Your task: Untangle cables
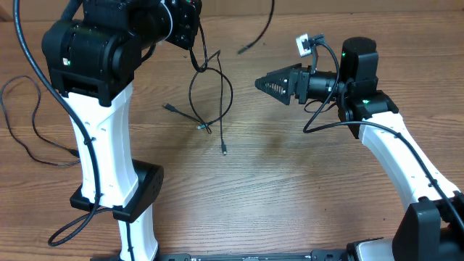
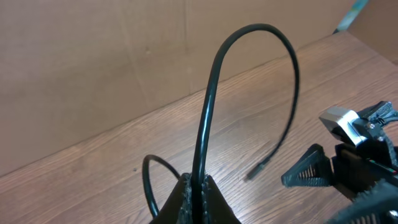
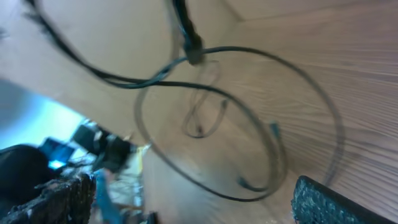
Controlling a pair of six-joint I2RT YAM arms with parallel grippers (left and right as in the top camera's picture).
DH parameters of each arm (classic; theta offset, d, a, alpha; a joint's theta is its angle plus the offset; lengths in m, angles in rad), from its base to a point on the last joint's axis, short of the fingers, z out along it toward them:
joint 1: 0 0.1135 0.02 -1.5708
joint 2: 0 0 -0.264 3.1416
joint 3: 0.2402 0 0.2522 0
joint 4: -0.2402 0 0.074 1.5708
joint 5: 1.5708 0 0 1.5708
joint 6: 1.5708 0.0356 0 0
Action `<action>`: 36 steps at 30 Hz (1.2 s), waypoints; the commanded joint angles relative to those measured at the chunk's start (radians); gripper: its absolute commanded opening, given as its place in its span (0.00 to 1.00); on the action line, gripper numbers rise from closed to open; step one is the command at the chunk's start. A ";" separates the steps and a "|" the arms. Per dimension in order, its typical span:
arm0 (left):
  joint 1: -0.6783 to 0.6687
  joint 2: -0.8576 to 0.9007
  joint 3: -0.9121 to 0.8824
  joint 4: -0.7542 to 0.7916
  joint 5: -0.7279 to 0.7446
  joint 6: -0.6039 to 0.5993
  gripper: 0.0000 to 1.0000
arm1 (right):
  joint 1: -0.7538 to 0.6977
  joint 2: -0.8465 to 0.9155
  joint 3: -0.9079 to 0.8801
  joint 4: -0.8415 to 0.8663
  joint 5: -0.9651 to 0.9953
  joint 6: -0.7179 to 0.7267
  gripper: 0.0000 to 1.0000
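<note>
Wood surface. Overhead, my left arm's bulk hides most of my left claw; the wrist view shows it clenched on one of the cables, the rest looping above the surface. My right claw is spread wide, gripping nothing; its view is blurred.

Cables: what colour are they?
The cables are black; best seen in the left wrist view.
</note>
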 commanded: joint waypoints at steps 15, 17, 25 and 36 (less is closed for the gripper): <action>-0.010 0.000 -0.008 0.012 0.019 -0.200 0.04 | 0.037 0.001 -0.005 0.134 -0.260 0.043 1.00; -0.010 0.000 -0.015 0.013 0.018 -0.219 0.04 | 0.063 0.001 -0.005 0.167 -0.260 0.042 1.00; -0.010 0.000 -0.015 0.012 0.018 -0.284 0.04 | 0.124 0.001 -0.005 0.225 -0.224 0.043 1.00; -0.014 0.000 -0.015 -0.054 0.010 -0.651 0.04 | 0.181 0.001 -0.005 0.274 -0.135 -0.235 0.81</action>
